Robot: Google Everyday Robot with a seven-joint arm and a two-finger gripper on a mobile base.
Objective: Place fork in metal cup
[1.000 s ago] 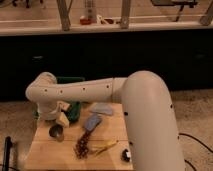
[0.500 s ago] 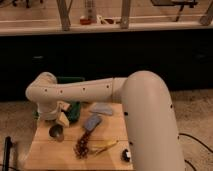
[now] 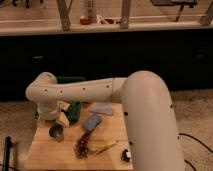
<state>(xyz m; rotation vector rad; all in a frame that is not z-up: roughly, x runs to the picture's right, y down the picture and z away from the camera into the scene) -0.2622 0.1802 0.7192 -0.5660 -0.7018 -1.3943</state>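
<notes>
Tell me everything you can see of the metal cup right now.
The metal cup is small, round and dull grey with a shiny rim and a dark inside. It stands upright, mouth up, on the wooden table near its left edge, in front of the green bin. The claw hangs just above and slightly to the right of it. Whether they touch, or anything lies inside, cannot be told.

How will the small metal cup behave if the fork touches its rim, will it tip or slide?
The metal cup stands upright on the smooth wooden table, so it would probably slide. It looks small and thin-walled, likely light, so a knock at the rim might tip it. The gripper hangs just above it.
</notes>
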